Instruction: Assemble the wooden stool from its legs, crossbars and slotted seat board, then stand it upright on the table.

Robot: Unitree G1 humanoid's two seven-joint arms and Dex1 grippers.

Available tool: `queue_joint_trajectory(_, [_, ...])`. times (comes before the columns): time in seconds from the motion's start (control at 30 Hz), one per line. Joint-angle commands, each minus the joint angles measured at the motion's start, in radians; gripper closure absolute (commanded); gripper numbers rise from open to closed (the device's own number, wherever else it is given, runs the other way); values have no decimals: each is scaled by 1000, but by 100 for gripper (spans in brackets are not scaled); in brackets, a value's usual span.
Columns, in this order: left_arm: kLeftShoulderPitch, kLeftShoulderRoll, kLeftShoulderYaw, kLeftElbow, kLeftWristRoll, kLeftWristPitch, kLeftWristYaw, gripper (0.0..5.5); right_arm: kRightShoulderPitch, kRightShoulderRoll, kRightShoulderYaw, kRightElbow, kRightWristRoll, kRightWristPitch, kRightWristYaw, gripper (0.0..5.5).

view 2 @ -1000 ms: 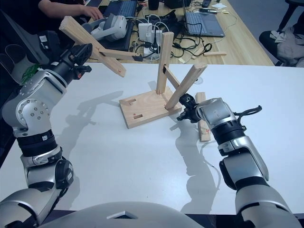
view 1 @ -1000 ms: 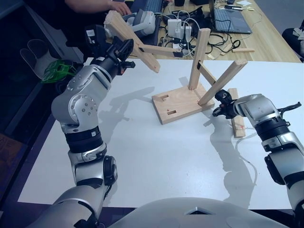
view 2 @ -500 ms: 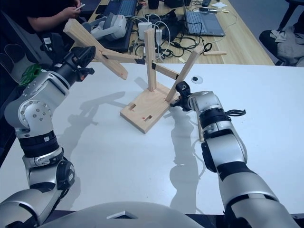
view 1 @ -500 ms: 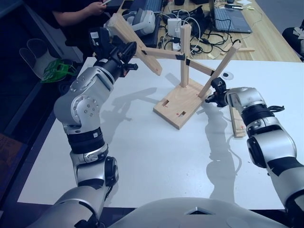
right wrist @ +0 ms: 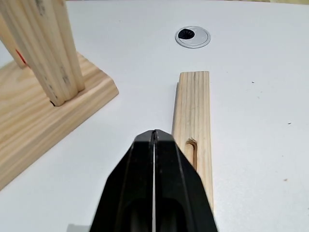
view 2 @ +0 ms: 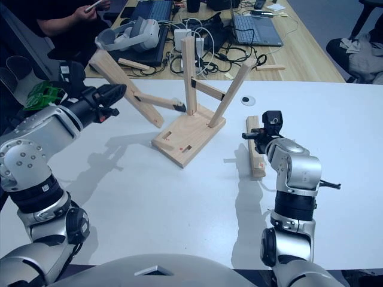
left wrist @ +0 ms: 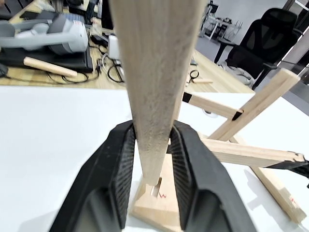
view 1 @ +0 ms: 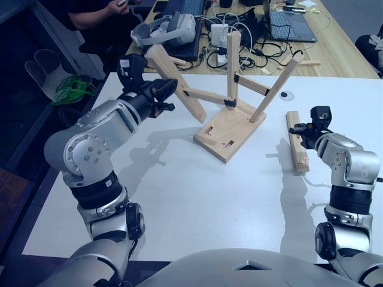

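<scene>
one leg (left wrist: 155, 63) clamped in left claw (left wrist: 152, 141) | right claw (right wrist: 154, 139) closed, empty, beside loose leg (right wrist: 193, 116)

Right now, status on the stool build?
Left gripper shut on a leg with crossbar, held aloft. Right gripper shut, empty, over the loose leg. Seat board flat, two fitted legs, two slots open.

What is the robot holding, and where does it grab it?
Left gripper clamps a wooden leg near its middle; right gripper is shut, empty.
</scene>
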Motion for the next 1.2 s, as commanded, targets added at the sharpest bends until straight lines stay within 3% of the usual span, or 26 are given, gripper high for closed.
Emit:
queue_joint_trajectory(0.03, [-3,-7,-20,-11,-11,14,-9,450,-6,27,-33,0,42,-19,-18,550])
queue_joint_trajectory(0.53, [22,73,-154,99,92,-149,-118,450,-16,58,-92,1,162,-46,-55,550])
queue_joint_trajectory(1.2, [-31,181,-297,191,159,-172,-264,450,-15,75,-105,1,241,-52,-119,550])
